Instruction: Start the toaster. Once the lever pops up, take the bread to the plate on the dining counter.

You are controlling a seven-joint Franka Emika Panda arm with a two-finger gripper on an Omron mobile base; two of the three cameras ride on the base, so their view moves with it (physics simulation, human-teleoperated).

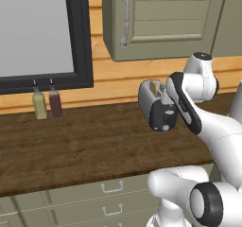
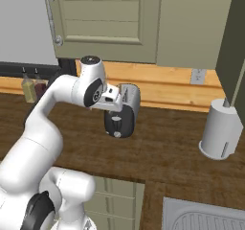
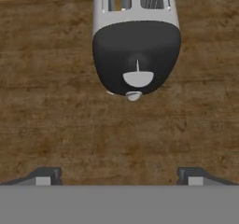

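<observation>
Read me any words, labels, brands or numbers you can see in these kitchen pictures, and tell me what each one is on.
None can be read.
Toaster: black end panel carries a knob and lever, no print.
Two bottles by the wall: no labels showing.
Wall outlet and white cylinder: plain.

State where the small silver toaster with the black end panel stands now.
The small silver toaster with the black end panel stands on the dark wood counter near the back wall, left of the white cylindrical canister.
</observation>
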